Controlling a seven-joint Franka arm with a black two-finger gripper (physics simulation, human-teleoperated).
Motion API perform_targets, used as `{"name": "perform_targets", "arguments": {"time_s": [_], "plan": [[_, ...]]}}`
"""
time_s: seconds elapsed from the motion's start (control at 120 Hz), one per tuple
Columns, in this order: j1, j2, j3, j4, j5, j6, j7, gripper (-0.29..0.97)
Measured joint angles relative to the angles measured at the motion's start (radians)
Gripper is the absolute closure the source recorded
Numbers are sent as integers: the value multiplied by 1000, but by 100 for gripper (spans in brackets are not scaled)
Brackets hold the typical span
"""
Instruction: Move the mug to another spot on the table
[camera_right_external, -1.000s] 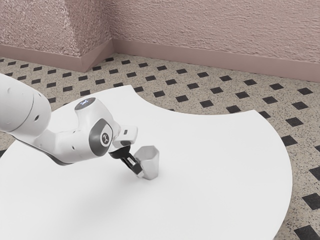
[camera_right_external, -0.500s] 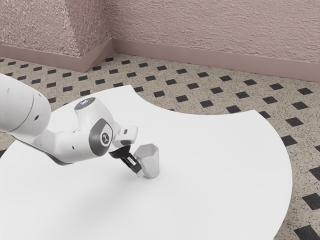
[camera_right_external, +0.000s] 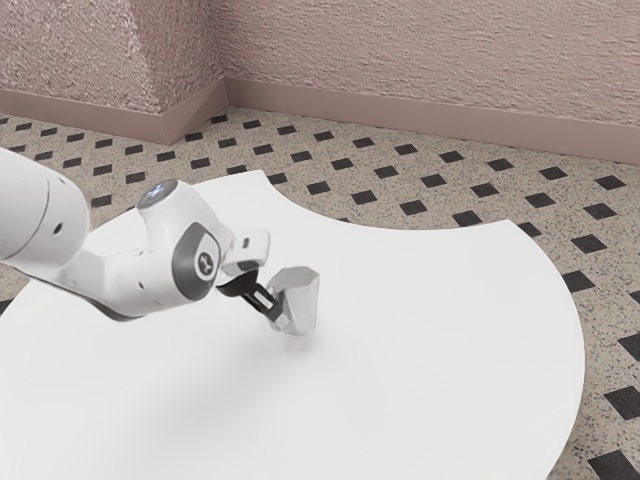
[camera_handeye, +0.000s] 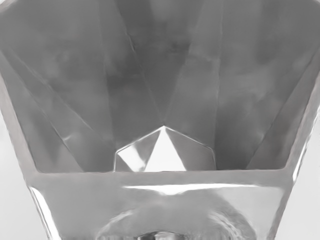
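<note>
Gripper (camera_right_external: 262, 298), black and two-fingered, drawn nearly together and pinching one wall of the mug (camera_right_external: 297, 300) from both sides, on the side of the mug facing the arm (camera_right_external: 120, 275). Mug pale grey, faceted, tipped off upright with its mouth leaning back toward the hand; no telling whether its base touches the table (camera_right_external: 450, 350) or hangs just above it. From the hand's own camera, straight down into the mug (camera_handeye: 160, 75): grey angled inner walls narrowing to a small bright six-sided bottom (camera_handeye: 162, 154), with the pinched stretch of rim (camera_handeye: 160, 181) right under the hand. Mug well in from every edge of the white table, nearer the notched far edge than the near one, and far from the rounded edge at the exterior view's right. White arm low over the table, reaching in from the exterior view's left. Past the far edge, speckled floor (camera_right_external: 420, 170) with a pattern of dark diamonds, then a pinkish skirting board (camera_right_external: 400, 112) and a rough pink wall (camera_right_external: 450, 50).
</note>
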Motion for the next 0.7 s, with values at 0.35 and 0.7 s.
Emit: {"name": "perform_targets", "arguments": {"time_s": [0.35,0.7], "plan": [[72,-49,2,-28,-191,24,1,69],[114,-43,3,-43,-217,30,16,69]]}}
